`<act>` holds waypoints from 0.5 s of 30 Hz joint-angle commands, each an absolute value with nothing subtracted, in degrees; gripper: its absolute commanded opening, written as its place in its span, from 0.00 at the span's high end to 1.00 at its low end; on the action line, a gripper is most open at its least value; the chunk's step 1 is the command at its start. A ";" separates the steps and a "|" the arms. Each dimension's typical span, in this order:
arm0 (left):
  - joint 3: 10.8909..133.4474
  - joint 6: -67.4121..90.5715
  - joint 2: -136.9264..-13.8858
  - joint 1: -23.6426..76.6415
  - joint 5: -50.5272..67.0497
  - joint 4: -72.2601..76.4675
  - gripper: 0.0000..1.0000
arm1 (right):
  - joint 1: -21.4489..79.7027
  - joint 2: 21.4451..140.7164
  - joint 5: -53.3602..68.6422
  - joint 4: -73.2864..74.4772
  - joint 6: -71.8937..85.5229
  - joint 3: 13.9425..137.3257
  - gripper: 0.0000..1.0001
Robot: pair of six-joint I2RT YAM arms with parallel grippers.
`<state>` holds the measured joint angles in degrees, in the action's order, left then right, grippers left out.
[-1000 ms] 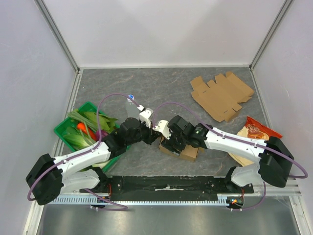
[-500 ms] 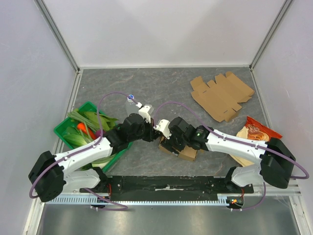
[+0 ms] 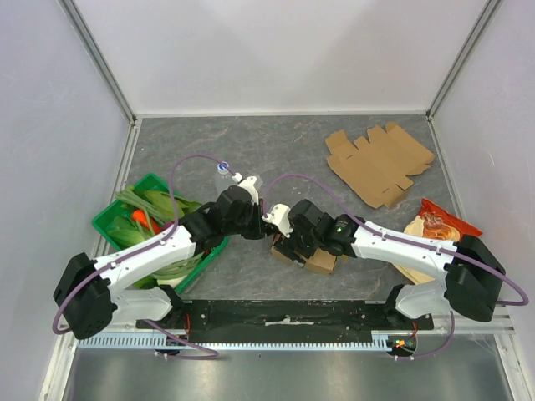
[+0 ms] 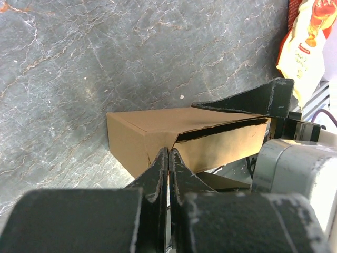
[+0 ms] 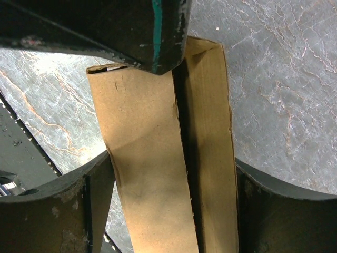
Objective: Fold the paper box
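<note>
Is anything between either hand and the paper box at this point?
Nothing visible. The left hand, shut, has its tips right at the flap edge of the paper box, and the right hand straddles it, one finger at each side. The flat cardboard, snack bag and green basket lie well off.

The box (image 3: 321,262) lies near centre, the crate (image 3: 109,210) left, flat cardboard (image 3: 380,163) behind right.

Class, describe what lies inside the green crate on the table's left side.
The green crate holds leafy green vegetables and something orange-red. The left arm covers the crate's near part, so anything there is hidden.
</note>
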<state>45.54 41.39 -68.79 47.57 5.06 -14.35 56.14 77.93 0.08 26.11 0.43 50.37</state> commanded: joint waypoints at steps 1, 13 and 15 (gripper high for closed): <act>47.82 45.27 -67.59 47.81 10.81 -10.91 0.98 | 55.64 78.92 -1.06 24.00 1.58 49.31 0.21; 42.36 33.05 -66.09 48.25 0.44 -7.65 0.71 | 55.72 78.66 -0.09 24.08 0.70 49.31 0.22; 42.10 32.17 -66.53 48.34 0.26 -6.51 0.70 | 55.81 78.66 -0.09 23.91 0.62 49.31 0.22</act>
<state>42.61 36.91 -67.55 47.99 2.00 -11.38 56.03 77.97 0.12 25.04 0.25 50.22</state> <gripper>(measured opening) 0.290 0.779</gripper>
